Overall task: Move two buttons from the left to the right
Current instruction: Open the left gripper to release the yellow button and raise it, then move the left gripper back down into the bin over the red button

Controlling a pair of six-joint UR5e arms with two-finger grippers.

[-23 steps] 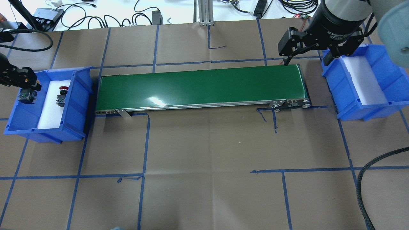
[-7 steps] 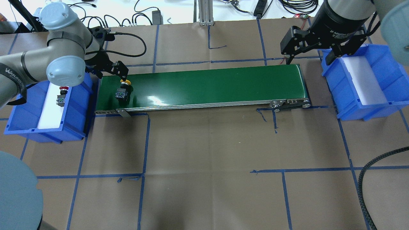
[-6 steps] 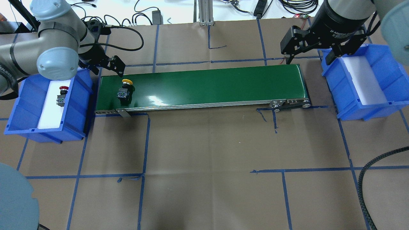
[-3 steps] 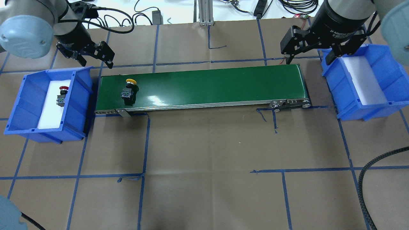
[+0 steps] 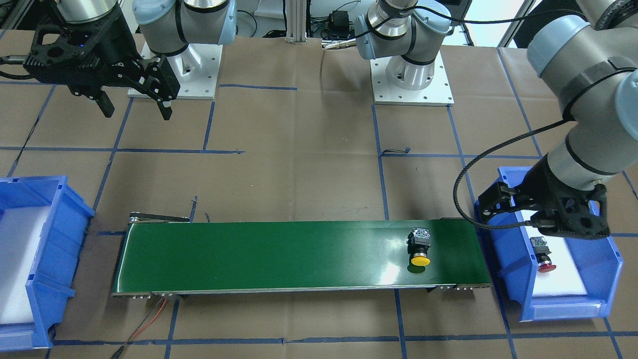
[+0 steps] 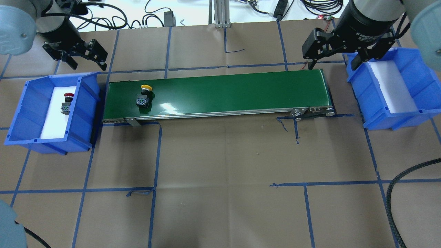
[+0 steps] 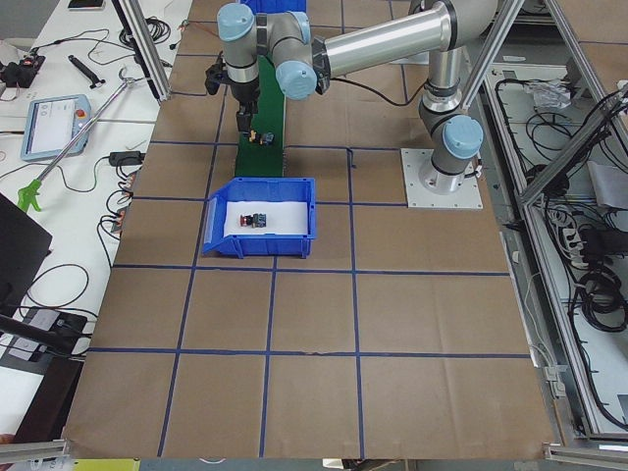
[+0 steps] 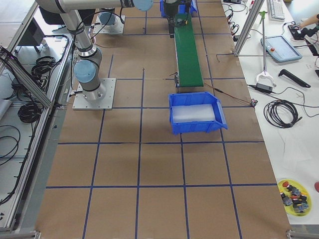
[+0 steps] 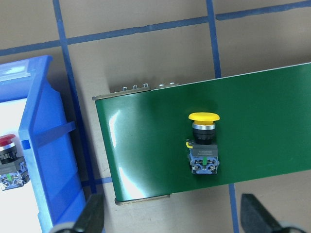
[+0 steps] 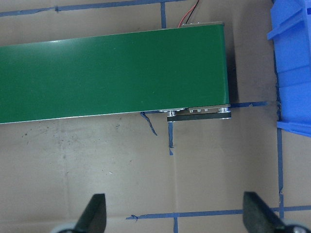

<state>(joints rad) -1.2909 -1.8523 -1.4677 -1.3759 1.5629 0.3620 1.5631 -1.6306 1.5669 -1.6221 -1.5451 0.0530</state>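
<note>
The yellow-capped button lies on its side on the left end of the green conveyor belt. It also shows in the front view and the left wrist view. The red-capped button lies on white foam in the left blue bin, also seen in the front view. My left gripper is open and empty, raised by the bin's far edge. My right gripper is open and empty, raised over the belt's right end.
The right blue bin holds only white foam, just past the belt's right end. Cables and boxes lie beyond the table's far edge. A black braided cable curves in at the front right. Blue tape lines cross the brown table.
My left gripper carried the yellow button from the left bin to the belt, let go and pulled back left and up. The button is drifting right along the belt. The right arm stayed still.
</note>
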